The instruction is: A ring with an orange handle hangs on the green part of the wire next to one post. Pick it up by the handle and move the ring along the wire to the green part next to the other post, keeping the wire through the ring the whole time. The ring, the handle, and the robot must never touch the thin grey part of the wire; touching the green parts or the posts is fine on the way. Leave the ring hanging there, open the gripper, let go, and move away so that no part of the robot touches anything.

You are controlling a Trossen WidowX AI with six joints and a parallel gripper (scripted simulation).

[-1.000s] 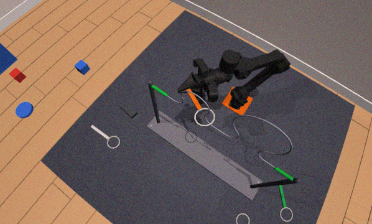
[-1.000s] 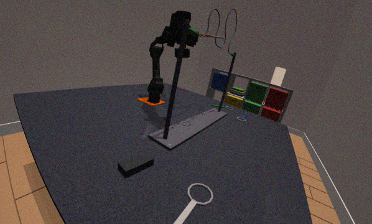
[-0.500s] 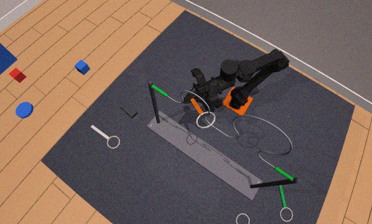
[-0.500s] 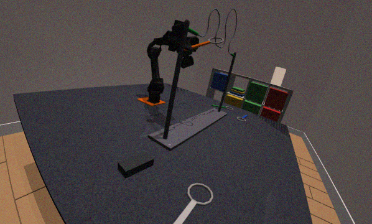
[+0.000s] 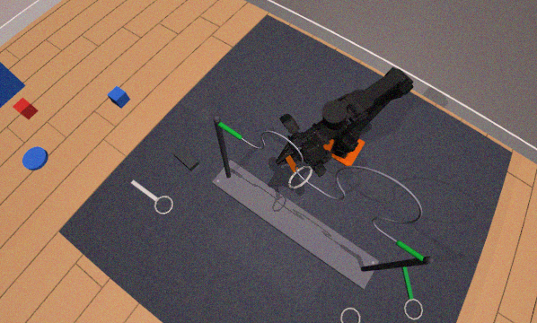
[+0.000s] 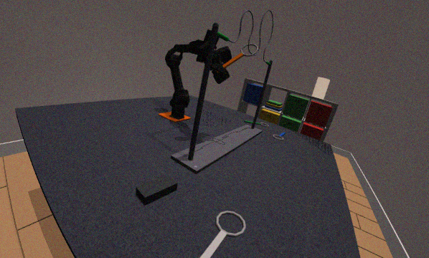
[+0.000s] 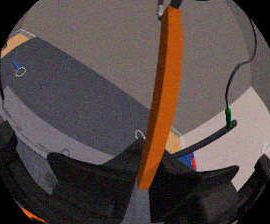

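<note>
My gripper is shut on the orange handle, near its end. The pale ring is in the air between the posts, nearer the left post in the top view. The grey wire appears to pass through the ring; whether they touch cannot be told. One green part is at that post, the other at the right post. The ring is mostly cut off in the wrist view.
The wire's loops rise on both sides of the ring. The grey base plate lies below. A dark block and a white-handled ring lie beyond the left post. A green-handled ring lies near the right post.
</note>
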